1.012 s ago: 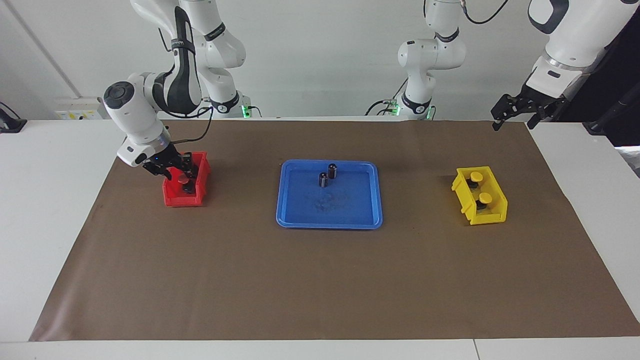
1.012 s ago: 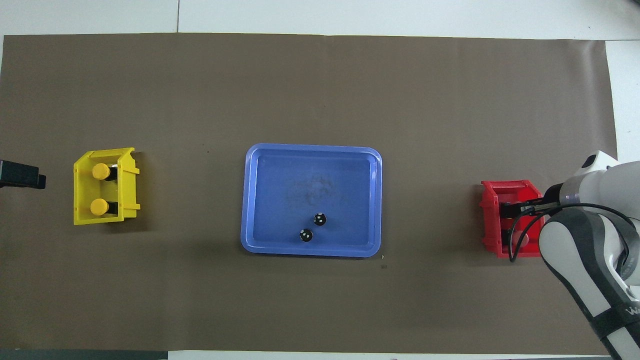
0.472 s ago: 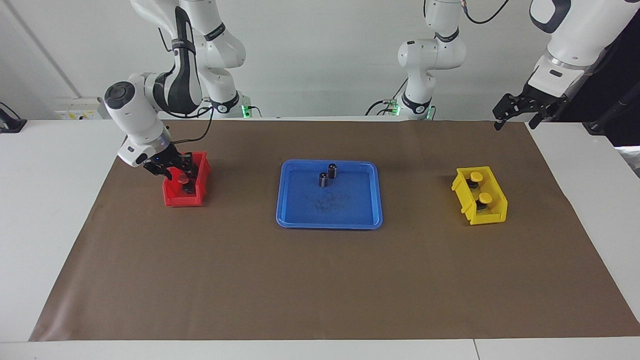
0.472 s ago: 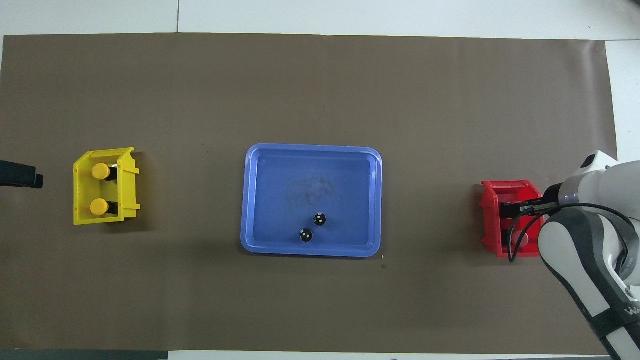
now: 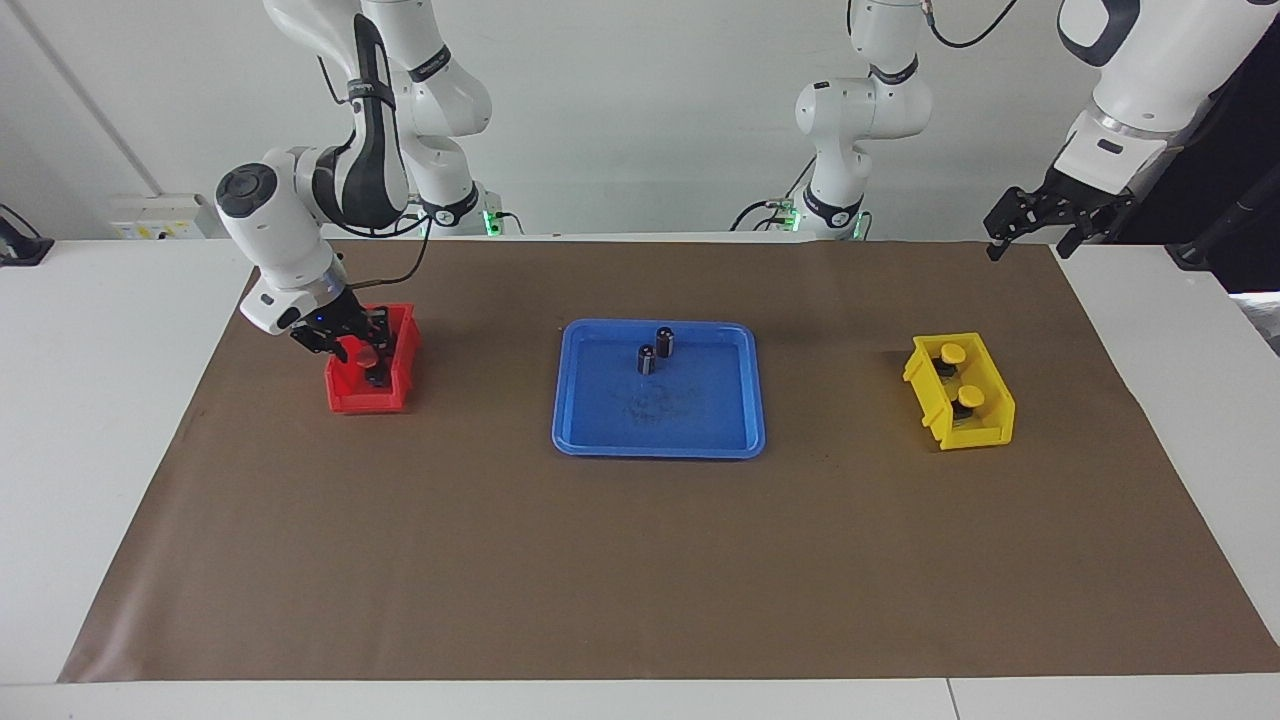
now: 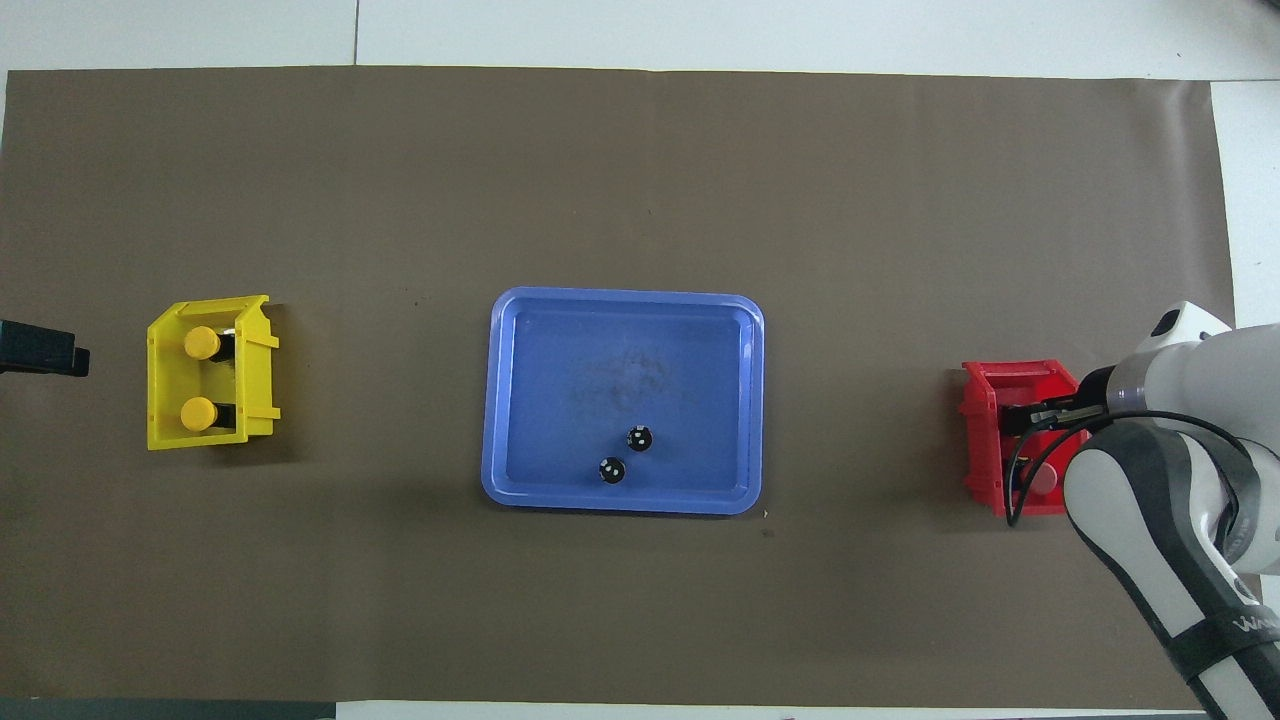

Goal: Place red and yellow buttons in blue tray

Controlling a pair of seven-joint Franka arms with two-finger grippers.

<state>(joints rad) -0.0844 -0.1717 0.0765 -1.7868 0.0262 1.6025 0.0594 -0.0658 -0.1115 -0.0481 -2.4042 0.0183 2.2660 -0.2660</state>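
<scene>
The wide flat blue plastic tray lies mid-table on the brown paper mat. Two short dark capless cylinders stand in it, near its rim closest to the robots. The small deep yellow plastic bin, holding two yellow-capped push-buttons, sits toward the left arm's end. The small deep red plastic bin sits toward the right arm's end.

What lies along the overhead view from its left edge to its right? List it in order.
left gripper → yellow bin with two yellow buttons → blue tray with two dark cylinders → red bin → right gripper over it.
</scene>
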